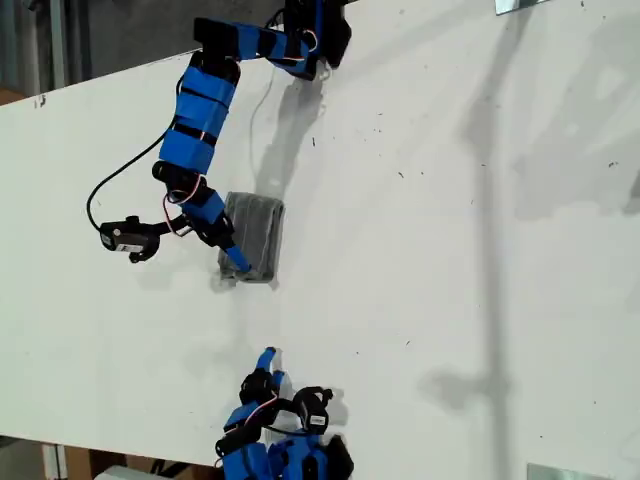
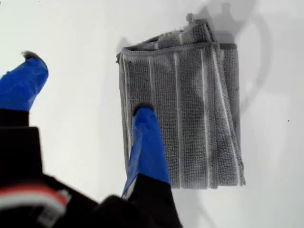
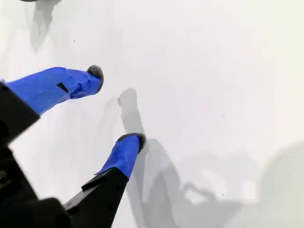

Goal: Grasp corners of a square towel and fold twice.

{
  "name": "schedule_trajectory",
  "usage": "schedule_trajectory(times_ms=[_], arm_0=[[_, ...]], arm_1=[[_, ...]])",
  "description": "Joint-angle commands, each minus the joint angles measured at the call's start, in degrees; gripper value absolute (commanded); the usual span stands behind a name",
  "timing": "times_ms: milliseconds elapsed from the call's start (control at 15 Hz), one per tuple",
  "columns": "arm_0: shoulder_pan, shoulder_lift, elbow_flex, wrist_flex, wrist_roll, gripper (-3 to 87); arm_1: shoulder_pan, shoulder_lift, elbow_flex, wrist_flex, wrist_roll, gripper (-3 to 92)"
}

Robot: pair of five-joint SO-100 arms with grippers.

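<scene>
Towel (image 1: 254, 237) lies folded into a compact, layered rectangle on the white desk (image 1: 450, 250), toward the exterior view's left of centre. Pale stripes run along its long side. In the first wrist view the towel (image 2: 190, 114) shows stacked layers, with a bunched corner (image 2: 197, 26) poking out at one short end; the opposite short edge lies flat and fairly even.

My first hand (image 1: 226, 252) is over the towel's edge nearest the exterior view's left. It is released: the jaws stand wide apart and grasp nothing. One blue finger (image 2: 145, 142) is over the cloth close to its long edge; whether it presses down or even touches, cannot tell. The other finger (image 2: 23, 80) is off the towel altogether, over bare desk, well apart from the fabric. The first arm (image 1: 205, 105) reaches in from the top of the exterior view.

My second hand (image 1: 266, 360) is at the bottom of the exterior view, well apart from the towel, with bare desk between them. It is also released, jaws spread, nothing between them. The second wrist view shows only its two blue fingers (image 3: 126, 152) over white desk surface (image 3: 213, 95) and shadows; no cloth in that view.
</scene>
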Motion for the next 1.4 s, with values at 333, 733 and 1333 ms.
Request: schedule_trajectory(times_ms=[333,733,1333], arm_0=[[0.9,20.6,7.4,4.8,-3.3,22.8],[17.3,60.9,18.5,28.4,-17.6,21.6],[29.1,60.7,20.3,26.8,5.7,0.2]], arm_1=[[-9.9,55.6,52.3,0.4,22.1,41.5],[-31.1,84.6,89.6,-9.0,49.8,15.2],[-39.2,116.9,102.3,15.0,62.1,12.6]])
